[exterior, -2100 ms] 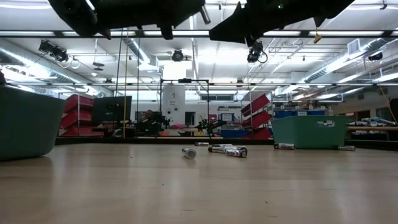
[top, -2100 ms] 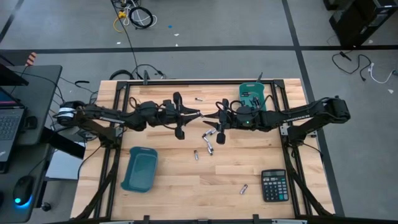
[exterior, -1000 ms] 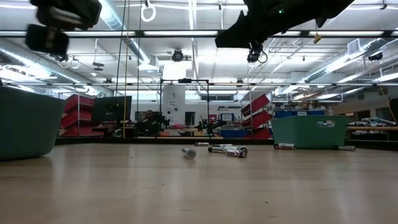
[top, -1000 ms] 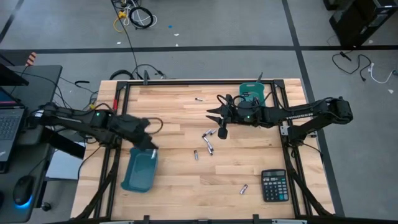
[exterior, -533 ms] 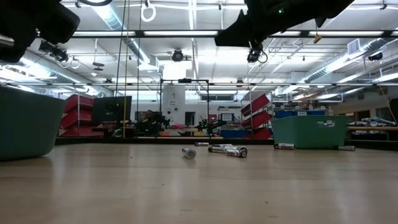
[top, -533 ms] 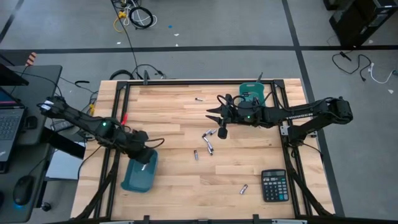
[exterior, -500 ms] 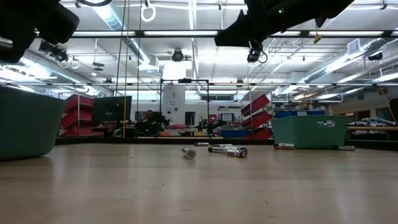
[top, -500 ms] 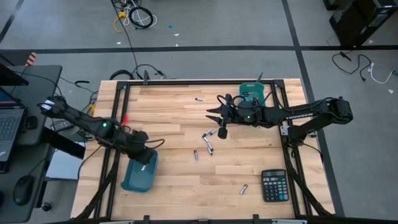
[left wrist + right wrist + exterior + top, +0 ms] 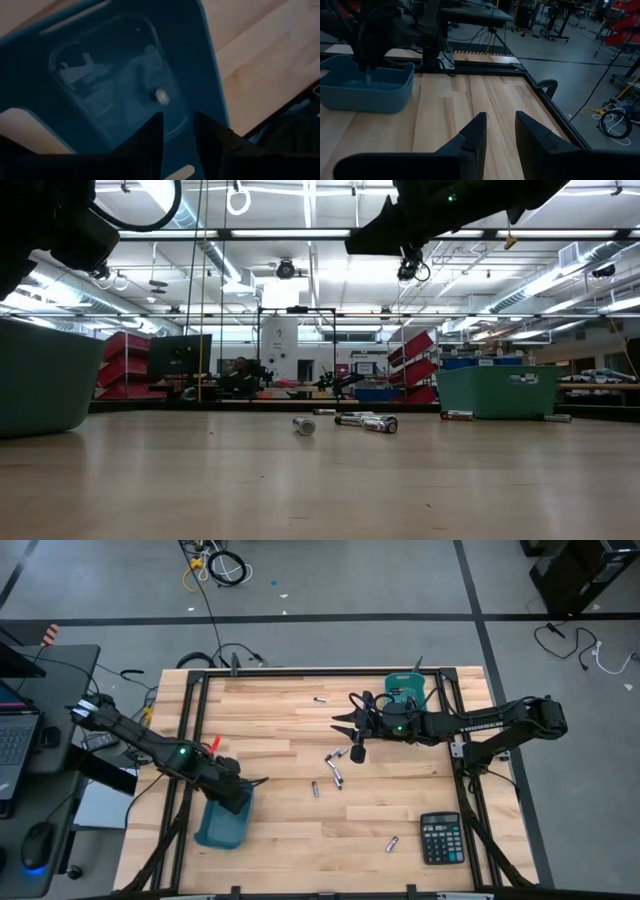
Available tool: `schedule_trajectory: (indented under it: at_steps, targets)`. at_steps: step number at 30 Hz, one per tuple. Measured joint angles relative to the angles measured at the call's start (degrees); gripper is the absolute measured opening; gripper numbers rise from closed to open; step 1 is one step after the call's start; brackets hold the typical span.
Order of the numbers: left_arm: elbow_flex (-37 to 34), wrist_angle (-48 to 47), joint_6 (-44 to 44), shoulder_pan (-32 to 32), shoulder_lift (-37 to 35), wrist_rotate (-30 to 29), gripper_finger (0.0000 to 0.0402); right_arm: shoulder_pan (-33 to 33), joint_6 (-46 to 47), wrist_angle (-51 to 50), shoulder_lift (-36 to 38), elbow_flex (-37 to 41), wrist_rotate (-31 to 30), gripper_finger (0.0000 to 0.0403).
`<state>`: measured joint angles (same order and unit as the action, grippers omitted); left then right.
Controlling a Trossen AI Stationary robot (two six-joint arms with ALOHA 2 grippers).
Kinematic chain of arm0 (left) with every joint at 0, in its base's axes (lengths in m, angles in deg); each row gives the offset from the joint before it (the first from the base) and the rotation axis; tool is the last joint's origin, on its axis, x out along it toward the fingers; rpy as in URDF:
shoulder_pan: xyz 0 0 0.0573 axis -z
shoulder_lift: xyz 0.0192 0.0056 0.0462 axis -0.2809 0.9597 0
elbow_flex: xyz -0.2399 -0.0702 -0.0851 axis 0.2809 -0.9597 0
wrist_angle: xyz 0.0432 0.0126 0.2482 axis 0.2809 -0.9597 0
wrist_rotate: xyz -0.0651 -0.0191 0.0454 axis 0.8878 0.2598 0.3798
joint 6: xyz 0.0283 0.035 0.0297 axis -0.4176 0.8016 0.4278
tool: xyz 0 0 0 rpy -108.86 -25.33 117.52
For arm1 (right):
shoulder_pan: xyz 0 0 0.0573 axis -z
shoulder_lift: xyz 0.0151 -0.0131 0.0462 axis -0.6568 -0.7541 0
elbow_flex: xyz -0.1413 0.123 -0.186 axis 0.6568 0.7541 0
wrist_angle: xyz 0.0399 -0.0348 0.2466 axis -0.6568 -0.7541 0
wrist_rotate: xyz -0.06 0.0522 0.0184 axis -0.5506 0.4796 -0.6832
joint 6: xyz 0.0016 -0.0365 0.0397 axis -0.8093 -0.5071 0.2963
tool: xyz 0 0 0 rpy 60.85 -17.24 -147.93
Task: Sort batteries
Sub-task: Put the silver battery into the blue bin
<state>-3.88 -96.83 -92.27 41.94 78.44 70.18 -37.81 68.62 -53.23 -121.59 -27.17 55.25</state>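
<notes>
My left gripper [image 9: 243,790] [image 9: 177,127] points steeply down over the left teal bin [image 9: 223,817], its fingers open with nothing between them. Below the fingertips a silver battery [image 9: 161,96] shows end-on inside the bin; whether it rests on the bin's floor I cannot tell. Several more batteries [image 9: 336,766] lie on their sides in the middle of the table, one [image 9: 392,843] near the calculator and one [image 9: 320,699] toward the far edge. My right gripper [image 9: 338,724] [image 9: 500,125] hovers open above the middle of the table, holding nothing.
A second teal bin [image 9: 405,692] stands at the far right beside the right arm. The black calculator [image 9: 441,838] lies near the right front corner. Bare wood stretches between the left bin and the middle batteries. The low view shows several batteries [image 9: 304,425] [image 9: 367,421] lying on the table.
My left gripper has gone a long way toward the table's near edge and down over the left bin, tipping to point more steeply down. My right arm has kept still.
</notes>
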Motion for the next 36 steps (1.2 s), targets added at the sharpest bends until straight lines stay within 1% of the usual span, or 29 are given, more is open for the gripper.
schedule_trajectory:
  at_steps: [4, 7, 9, 11, 13, 15, 17, 20, 22, 23, 25, 29, 32, 36]
  targets:
    - [0.0, -0.5, 0.2, 0.0, 0.0, 0.1, 0.0130, 0.0, 0.0, 0.0, 0.0, 0.0, 0.0, 0.0089]
    - [0.2, 0.8, 0.5, -0.1, -0.6, 1.6, 0.0139, 0.0, -0.5, -0.5, 0.0, 0.0, 0.0, 0.0089]
    - [1.9, 1.1, 0.5, -0.1, -0.7, 2.6, 0.0140, 0.2, -0.9, -0.9, 0.0, 0.0, -0.5, 0.0089]
    - [4.5, 1.1, 0.7, -0.1, -0.8, 2.4, 0.0139, 0.6, -0.1, -0.8, 0.0, 0.0, -2.5, 0.0088]
    - [7.6, -0.6, 2.0, -0.1, -0.8, 0.5, 0.0136, 1.7, 2.0, -0.8, 0.0, 0.0, -5.4, 0.0085]
    - [11.0, -0.9, 4.7, -0.1, -0.8, -3.4, 0.0134, 3.1, 3.5, -1.1, 0.0, 0.0, -7.0, 0.0082]
    - [14.4, -0.6, 9.8, -0.7, -0.8, -8.8, 0.0133, 4.5, 4.5, -1.4, 0.0, 0.0, -7.2, 0.0078]
    - [18.6, -0.7, 17.6, -2.8, -0.8, -18.5, 0.0132, 6.1, 5.9, -2.7, 0.0, -0.4, -7.2, 0.0070]
    - [20.0, -0.8, 23.5, -5.4, -0.8, -23.5, 0.0131, 6.8, 6.2, -6.9, 0.0, -2.2, -7.2, 0.0064]
    - [20.4, -0.7, 26.9, -7.0, -0.8, -25.0, 0.0131, 6.9, 6.2, -9.5, 0.0, -3.5, -7.5, 0.0061]
    - [20.5, -0.3, 34.0, -11.2, -0.8, -26.3, 0.0131, 7.1, 6.5, -14.1, 0.0, -6.3, -8.1, 0.0056]
    - [20.5, 2.0, 49.3, -21.7, 1.0, -26.5, 0.0131, 7.1, 7.1, -24.5, 0.9, -11.4, -8.6, 0.0051]
    - [20.5, 7.2, 62.2, -28.1, 4.4, -26.5, 0.0131, 7.1, 7.3, -30.1, 3.6, -13.7, -8.6, 0.0050]
    - [20.5, 15.2, 79.2, -34.7, 11.2, -24.8, 0.0131, 7.1, 9.1, -35.8, 9.2, -13.5, -8.7, 0.0050]
